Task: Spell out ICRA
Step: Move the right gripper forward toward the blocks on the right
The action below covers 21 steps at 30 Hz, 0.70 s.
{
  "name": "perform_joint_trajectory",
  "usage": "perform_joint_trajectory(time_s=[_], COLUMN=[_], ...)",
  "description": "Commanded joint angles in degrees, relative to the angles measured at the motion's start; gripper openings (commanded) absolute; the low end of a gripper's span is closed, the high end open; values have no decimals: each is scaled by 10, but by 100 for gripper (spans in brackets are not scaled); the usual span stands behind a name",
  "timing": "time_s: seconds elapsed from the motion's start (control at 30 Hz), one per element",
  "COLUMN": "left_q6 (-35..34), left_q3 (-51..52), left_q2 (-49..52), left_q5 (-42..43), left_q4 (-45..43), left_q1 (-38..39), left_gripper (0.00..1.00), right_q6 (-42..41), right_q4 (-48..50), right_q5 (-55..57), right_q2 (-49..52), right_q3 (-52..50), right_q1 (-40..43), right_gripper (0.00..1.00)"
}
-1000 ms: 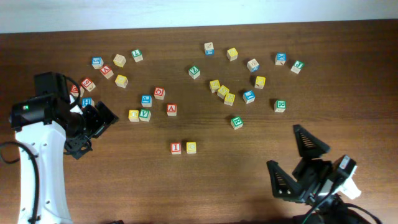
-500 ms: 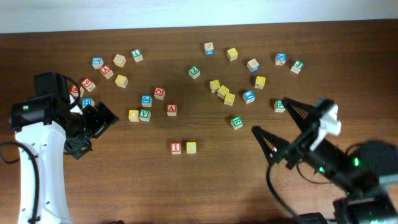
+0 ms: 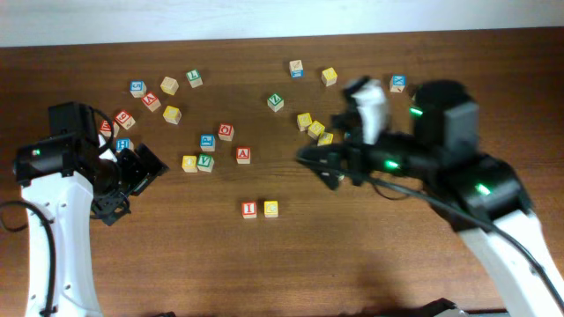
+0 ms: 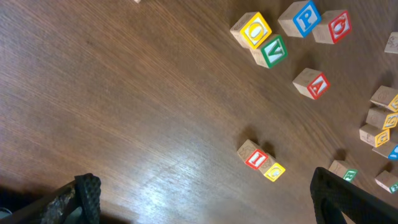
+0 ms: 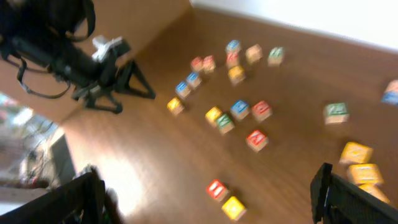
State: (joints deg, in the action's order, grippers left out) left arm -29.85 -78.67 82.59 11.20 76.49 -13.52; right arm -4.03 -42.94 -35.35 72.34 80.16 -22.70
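— So, where do the letters stand?
— The red I cube [image 3: 249, 209] and the yellow C cube [image 3: 270, 209] sit a small gap apart, side by side, at the middle of the bench [image 3: 176, 273], with the I on the left in the overhead view.
— And the A?
— The red A cube [image 3: 243, 155] lies apart from that pair, farther toward the back edge, near a yellow O cube [image 3: 189, 163] and a green V cube [image 3: 205, 162] that touch each other.
— The R?
— I cannot pick it out. The right arm [image 3: 476, 185] covers part of the scattered cubes from above, and the green faces are too small or blurred to read in the wrist views.
— How are the tools?
— The left tool [image 4: 200, 177] hangs over the left side of the bench, fingers spread wide, nothing between them. The right tool [image 5: 208, 180] is likewise released and empty, over the middle, close to a cluster of yellow cubes [image 3: 305, 121].
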Motion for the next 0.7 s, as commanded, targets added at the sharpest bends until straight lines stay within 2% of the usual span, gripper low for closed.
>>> perform_joint_trajectory(time_s=[0.0,0.13,0.27,0.4,0.67], left_q6=[-5,-5,-5,-5,-5], left_q3=[-10,-10,-10,-10,-10], left_q2=[-9,-9,-9,-9,-9], left_q5=[4,4,4,4,4], left_q4=[-1,-1,-1,-1,-1], left_q1=[-2,-2,-2,-2,-2], left_gripper=[99,99,99,99,99], right_q6=[8,7,6,6,6], right_q4=[-51,-110,-102,-87,-94], right_q5=[90,112,38,-41,1], right_q2=[88,199,263,284,285], right_q3=[66,119,120,119,110], right_q1=[-61,-100,-111,-111,-118], right_gripper=[98,98,98,98,98])
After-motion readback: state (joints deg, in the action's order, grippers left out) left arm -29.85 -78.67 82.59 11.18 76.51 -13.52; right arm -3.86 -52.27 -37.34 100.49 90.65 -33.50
